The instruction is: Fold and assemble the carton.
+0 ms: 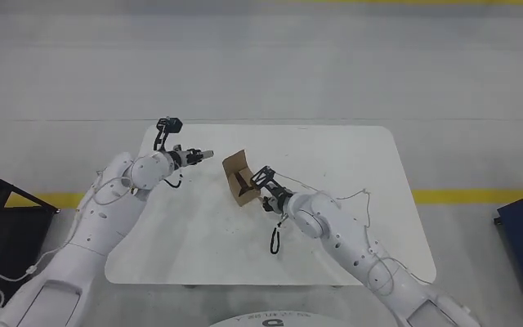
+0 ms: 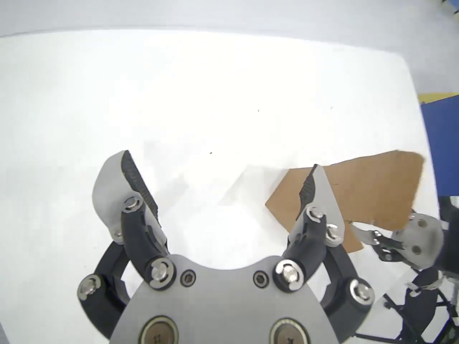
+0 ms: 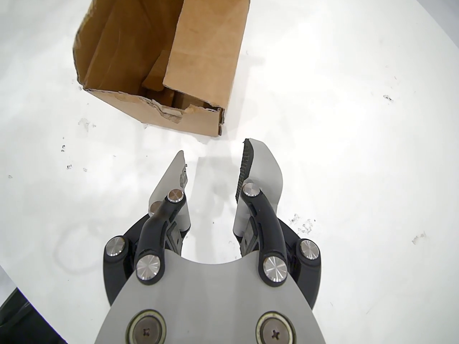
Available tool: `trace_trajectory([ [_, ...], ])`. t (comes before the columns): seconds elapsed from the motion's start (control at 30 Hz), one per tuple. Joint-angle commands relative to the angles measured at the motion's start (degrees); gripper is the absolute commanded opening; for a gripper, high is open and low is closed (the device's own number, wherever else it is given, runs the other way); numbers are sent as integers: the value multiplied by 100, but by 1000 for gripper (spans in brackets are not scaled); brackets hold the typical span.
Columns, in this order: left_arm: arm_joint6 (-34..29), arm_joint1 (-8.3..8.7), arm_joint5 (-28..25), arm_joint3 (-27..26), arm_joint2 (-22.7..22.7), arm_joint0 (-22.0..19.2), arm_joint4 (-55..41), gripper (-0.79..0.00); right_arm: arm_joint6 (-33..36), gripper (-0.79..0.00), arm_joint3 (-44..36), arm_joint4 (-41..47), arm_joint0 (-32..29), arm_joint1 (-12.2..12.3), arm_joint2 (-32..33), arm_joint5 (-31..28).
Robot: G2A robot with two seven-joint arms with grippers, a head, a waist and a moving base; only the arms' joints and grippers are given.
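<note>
Centrally on the bench (image 1: 343, 212), the open carton (image 3: 161, 48) is set just ahead of the right pincer (image 3: 213, 148), parted and empty; the left pincer (image 2: 220, 161), spread wide, is seen near it, apart.

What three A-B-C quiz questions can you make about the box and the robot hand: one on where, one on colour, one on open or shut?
1. Where is the carton? A on the floor; B on the table; C on a shelf.
2. What colour is it? A blue; B green; C brown.
3. How is the right gripper? A open and empty; B shut on the carton; C shut on a cable.

Answers: 1 B, it stands on the white tabletop. 2 C, its walls are plain brown cardboard. 3 A, its jaws stand apart just short of the carton.
</note>
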Motion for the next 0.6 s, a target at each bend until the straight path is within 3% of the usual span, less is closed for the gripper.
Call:
trace_trajectory([
  [0.0, -326, -257, -41, 322, 652, -192, -195, 0, -19, -440, -43, -17, -39, -10, -20, 81],
  [0.13, -374, -528, -334, 847, 1189, -478, -230, 0, -141, -434, -102, -28, -116, -25, -24, 195],
  [0.27, -263, -651, -774, 1285, 1338, -585, -324, 0, -324, -428, -105, 158, -144, -42, 35, 177],
  [0.4, -32, -655, -1247, 1512, 1274, -578, -373, 0, -419, -428, -61, 312, -117, -53, 123, 169],
  [0.57, -7, -547, -2021, 1401, 1116, -396, -371, 0, -429, -425, -69, 478, -77, -63, 251, 229],
])
